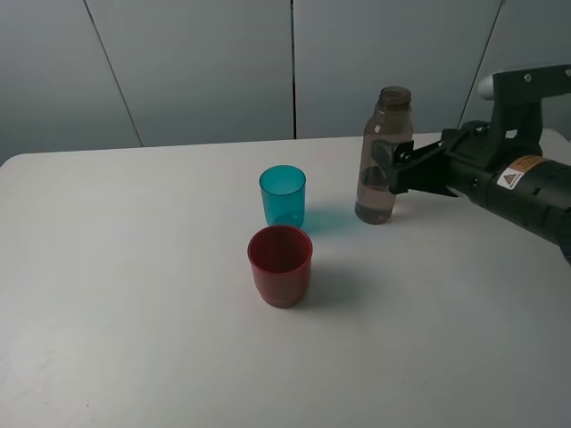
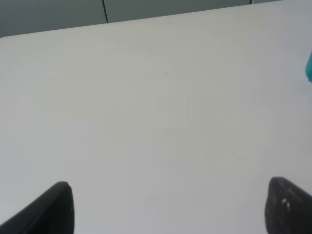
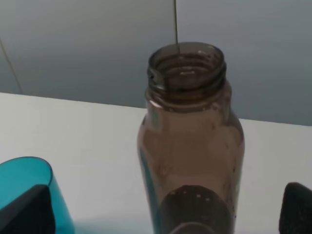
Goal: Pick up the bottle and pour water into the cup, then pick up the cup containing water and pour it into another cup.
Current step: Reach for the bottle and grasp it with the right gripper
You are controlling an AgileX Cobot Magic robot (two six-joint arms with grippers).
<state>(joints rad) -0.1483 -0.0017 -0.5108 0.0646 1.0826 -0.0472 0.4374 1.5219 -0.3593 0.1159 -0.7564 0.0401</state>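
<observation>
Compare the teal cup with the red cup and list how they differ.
The teal cup is see-through; the red cup is opaque. The teal cup stands farther back, nearer the bottle; the red cup stands just in front of it. The red cup looks a little wider than the teal cup, though it is also nearer the camera. Both stand upright, mouths open, on the white table.
</observation>
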